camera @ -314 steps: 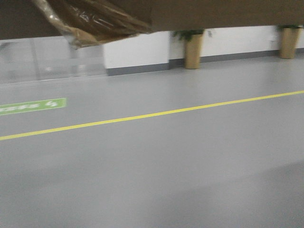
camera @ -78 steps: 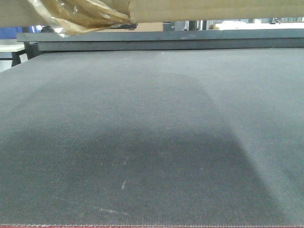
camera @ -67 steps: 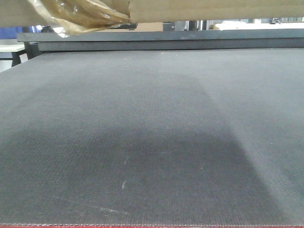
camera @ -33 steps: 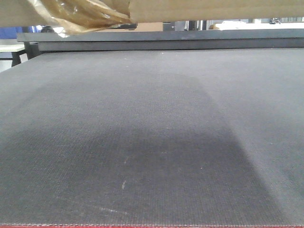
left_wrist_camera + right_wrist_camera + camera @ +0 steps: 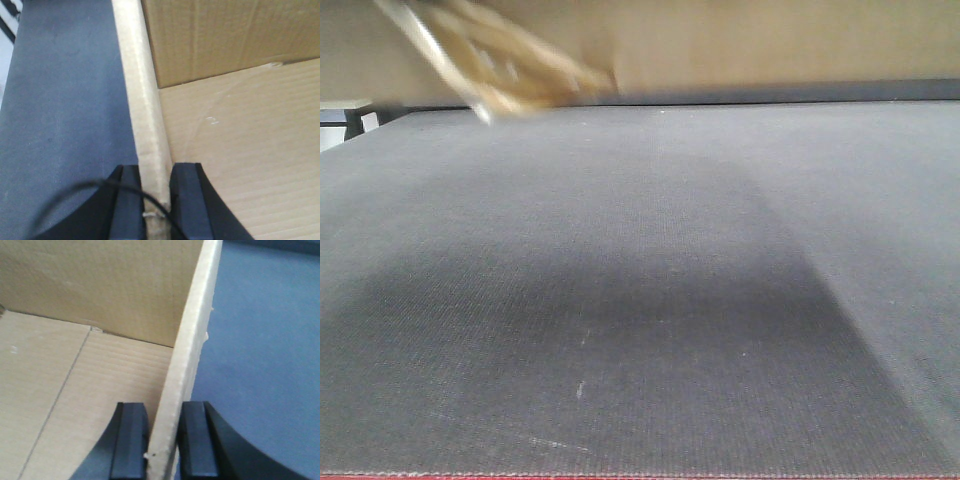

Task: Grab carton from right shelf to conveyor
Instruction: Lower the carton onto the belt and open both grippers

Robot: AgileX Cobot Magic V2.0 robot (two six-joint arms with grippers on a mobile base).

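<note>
Reads as a warehouse or parcel-handling hall. Told by a wide conveyor belt (image 5: 640, 300) of dark blue-grey textured fabric filling the front view from 9 through 6 to 3 o'clock, edged by a thin red strip (image 5: 640, 477) at 6 o'clock. Backed by a plain brown corrugated carton (image 5: 770, 45) at 12 o'clock, blurred, with crumpled yellowish packing tape (image 5: 500, 70) at 11 o'clock. Glimpsed at 10 o'clock: pale bench top (image 5: 345, 103) on dark leg (image 5: 353, 122).
</note>
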